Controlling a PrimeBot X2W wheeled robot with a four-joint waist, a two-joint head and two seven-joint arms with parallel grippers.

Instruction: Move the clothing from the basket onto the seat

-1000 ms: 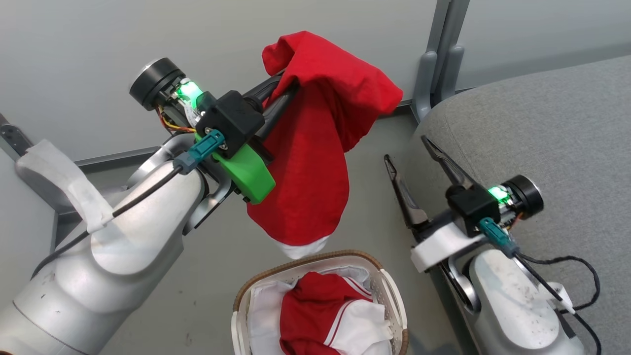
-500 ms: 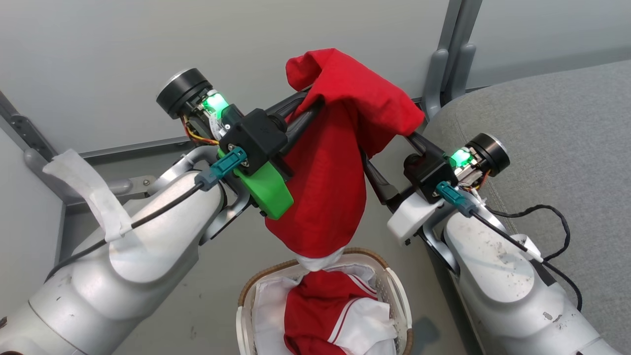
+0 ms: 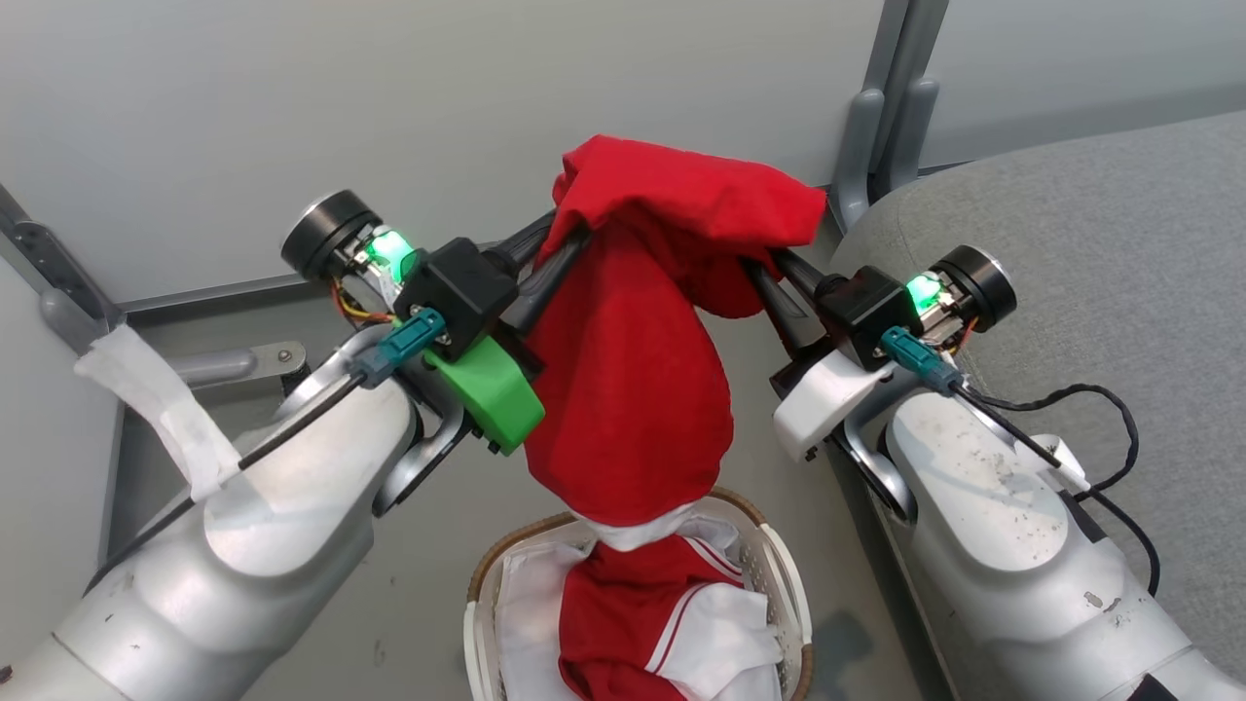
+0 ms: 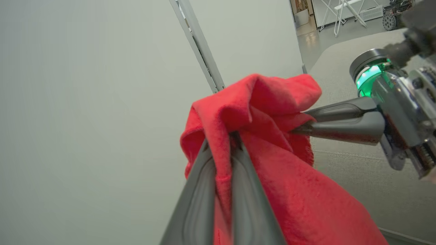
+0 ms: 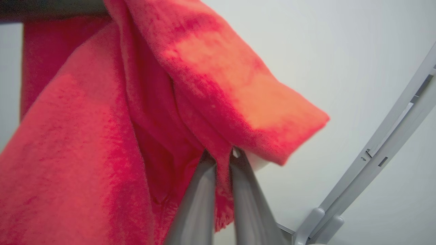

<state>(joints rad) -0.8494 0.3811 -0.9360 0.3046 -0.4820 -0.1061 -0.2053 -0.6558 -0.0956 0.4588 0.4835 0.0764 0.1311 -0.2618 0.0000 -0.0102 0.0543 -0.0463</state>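
Fingers of the left end effector [image 4: 223, 139] are pinched tight on a fold of the red garment [image 3: 633, 389], with cloth squeezed between them in the left wrist view. Same deal for the right end effector [image 5: 223, 153]: it's clamped on another bit of that garment's bunched top edge, close beside the first grip. In the head view both are seen around the upper centre of the frame, one coming in from the left and the other from the right, tips buried under the fabric. The garment is held up in the air and hangs down as a long red drape, its white hem ending right over the basket [image 3: 779, 570] at the bottom centre; whether it's touching what's inside can't be made out. More red-and-white clothing [image 3: 613, 623] is piled in the basket on the white liner [image 3: 521, 613]. The grey seat [image 3: 1071, 214] is seen at the right of the frame, just beside the right arm.
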